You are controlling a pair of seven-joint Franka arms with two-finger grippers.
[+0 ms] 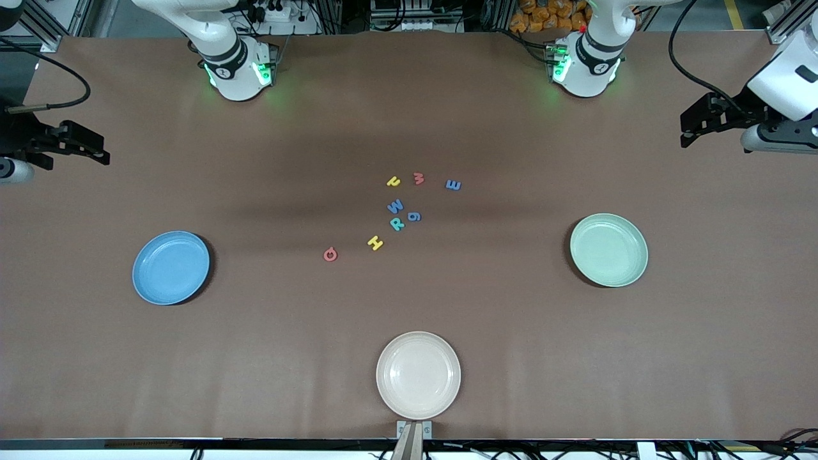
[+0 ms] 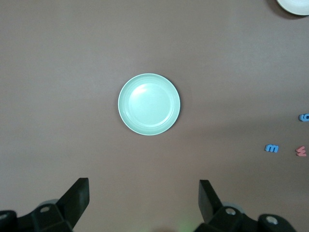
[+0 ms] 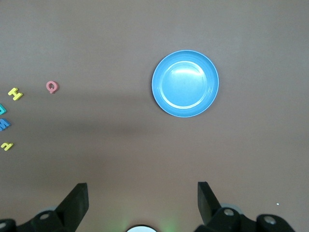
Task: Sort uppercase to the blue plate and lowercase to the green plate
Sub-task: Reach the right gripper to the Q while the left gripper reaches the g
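The letters lie in a loose cluster at mid-table: red Q (image 1: 330,255), yellow H (image 1: 375,243), teal R (image 1: 397,223), blue W (image 1: 395,206), blue g (image 1: 414,216), small red w (image 1: 418,178), and the yellow hooked letter (image 1: 393,182). The blue plate (image 1: 170,267) sits bare toward the right arm's end and also shows in the right wrist view (image 3: 185,83). The green plate (image 1: 608,250) sits bare toward the left arm's end and also shows in the left wrist view (image 2: 149,104). My left gripper (image 1: 687,131) (image 2: 144,193) and right gripper (image 1: 102,150) (image 3: 142,195) hang high over their table ends, open and empty.
A small blue letter (image 1: 453,185) lies beside the red w, toward the left arm's end. A cream-white plate (image 1: 418,375) sits nearest the front camera at the table's middle. Brown table surface spreads between the letters and each plate.
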